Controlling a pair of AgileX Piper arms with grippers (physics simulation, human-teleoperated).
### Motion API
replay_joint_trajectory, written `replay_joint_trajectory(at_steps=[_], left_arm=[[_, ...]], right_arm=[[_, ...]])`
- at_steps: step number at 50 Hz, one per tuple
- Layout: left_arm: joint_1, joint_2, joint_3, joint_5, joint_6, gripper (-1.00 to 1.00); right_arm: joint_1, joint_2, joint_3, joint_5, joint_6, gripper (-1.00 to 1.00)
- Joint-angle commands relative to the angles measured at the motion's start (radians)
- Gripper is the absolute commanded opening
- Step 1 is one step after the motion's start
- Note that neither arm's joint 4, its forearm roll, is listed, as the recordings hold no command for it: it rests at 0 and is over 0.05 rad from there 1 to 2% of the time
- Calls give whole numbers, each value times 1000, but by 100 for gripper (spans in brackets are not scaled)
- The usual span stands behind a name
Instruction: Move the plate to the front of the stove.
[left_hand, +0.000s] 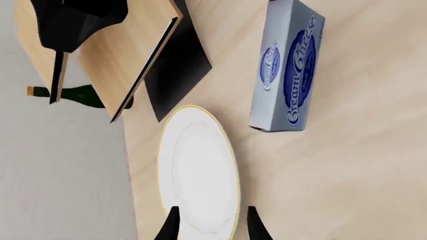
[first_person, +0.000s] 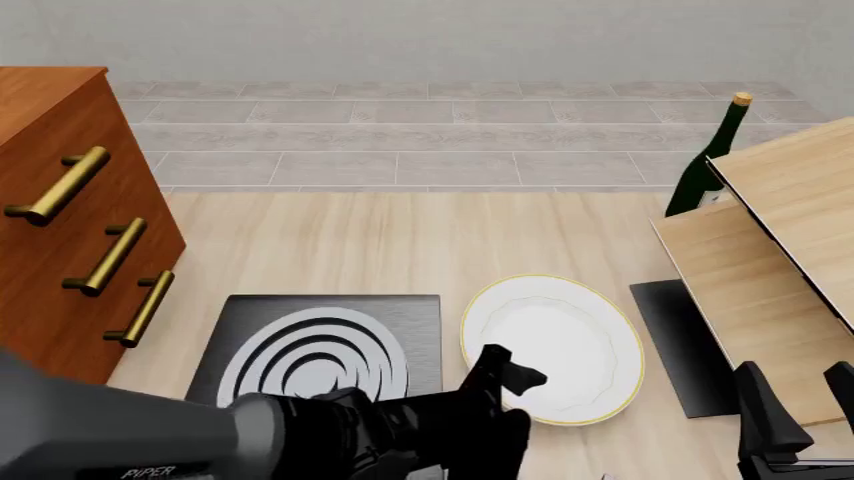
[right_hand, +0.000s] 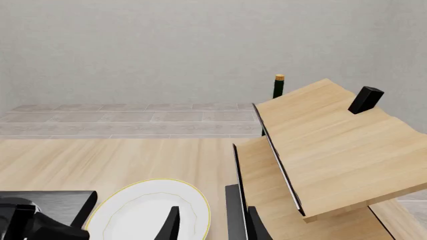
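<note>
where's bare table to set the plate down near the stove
Bare wood lies beyond the stove and plate, toward the floor edge. It is crowded on the stove's near side, where the left hand reaches over the plate's rim, and between the plate and black mat.

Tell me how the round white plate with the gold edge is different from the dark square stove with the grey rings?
The round white plate with the thin gold rim is a circle, while the dark grey-black stove slab is square. The plate is plain and pale inside; the stove carries light-grey rings. The left gripper reaches over the plate's near edge, not over the stove. Both lie flat on the wooden table, side by side.
</note>
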Motion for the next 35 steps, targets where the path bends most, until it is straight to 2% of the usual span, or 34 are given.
replay_joint_trajectory(at_steps=[1,35], left_arm=[[11,30,-2,-16,11,100],[49,114,-37,-43,22,100]], right_arm=[[0,0,0,0,0,100],[0,0,0,0,0,100]])
